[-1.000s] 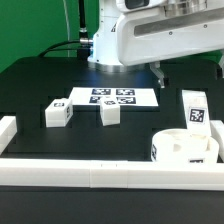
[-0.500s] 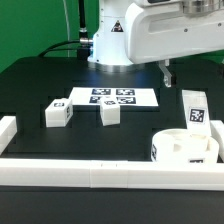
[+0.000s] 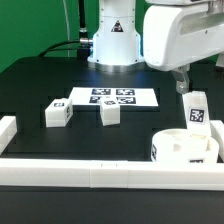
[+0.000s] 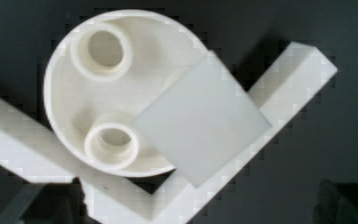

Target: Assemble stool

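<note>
Matt black tabletop [image 3: 40,85] under a green backdrop.

Nearest, along the front edge, a long white border rail [image 3: 100,172] of smooth, square-edged plastic.

Just behind it, at the exterior view's right, the stool's thick round white plastic seat [image 3: 178,150]: ring-like, glossy, with a black-and-white square tag on its side wall. From the wrist view [image 4: 87,90], two round tube sockets standing up inside its hollow, rimmed face.

Close against its far rim, a small blocky white plastic leg [image 3: 193,110] standing upright, tagged on the near face. Whether resting on the seat or just behind it cannot be told. In the wrist view, its broad flat face [image 4: 202,125] covers part of the seat's edge.

Directly above that leg, the two-finger gripper [image 3: 182,82], jaws spread wide, nothing between them, not touching anything.

Probably a reach for the upright leg. Best done so:
- Centre over the leg's top before descending.
- Set the fingers across two flat, parallel faces, not the corners.
- Come straight down, clear of the seat's rim.
- Close squarely; smooth plastic likely slippery, so grip low enough to stop tilting.

Farther back, to the exterior view's left, two more blocky white tagged legs [image 3: 57,113] [image 3: 110,113] lying apart, then the marker board [image 3: 112,97], thin and flat.
</note>
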`<state>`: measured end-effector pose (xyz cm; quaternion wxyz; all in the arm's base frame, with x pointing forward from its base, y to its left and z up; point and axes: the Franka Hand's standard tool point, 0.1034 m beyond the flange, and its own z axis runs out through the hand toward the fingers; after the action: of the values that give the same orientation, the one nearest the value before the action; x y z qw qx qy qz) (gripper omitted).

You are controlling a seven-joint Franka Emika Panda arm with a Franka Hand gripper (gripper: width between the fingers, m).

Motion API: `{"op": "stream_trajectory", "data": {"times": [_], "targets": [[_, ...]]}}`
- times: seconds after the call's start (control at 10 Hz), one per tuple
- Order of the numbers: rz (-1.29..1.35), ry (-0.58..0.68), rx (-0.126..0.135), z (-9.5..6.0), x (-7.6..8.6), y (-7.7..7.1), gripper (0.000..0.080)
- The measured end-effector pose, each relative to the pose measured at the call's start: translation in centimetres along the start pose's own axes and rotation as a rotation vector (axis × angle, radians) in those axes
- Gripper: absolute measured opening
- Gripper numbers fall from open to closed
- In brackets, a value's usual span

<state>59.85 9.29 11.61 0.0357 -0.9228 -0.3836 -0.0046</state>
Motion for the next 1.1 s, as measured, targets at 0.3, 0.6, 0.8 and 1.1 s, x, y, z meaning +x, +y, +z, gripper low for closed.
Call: {"op": "stream_trajectory", "data": {"times": [0.3,0.6,0.8,1.1], "targets": [[-0.191,-0.001,0.001,0.1,-0.2,0.1,0.0649],[-0.432,0.014,-0.016,0.8,-0.4,0.4,0.0649],[-0.434,0.028,-0.033,1.6,-0.7,0.2,0.0649],[-0.432,0.049,-0.06,2.2,-0.7,0.2,0.0649]]}}
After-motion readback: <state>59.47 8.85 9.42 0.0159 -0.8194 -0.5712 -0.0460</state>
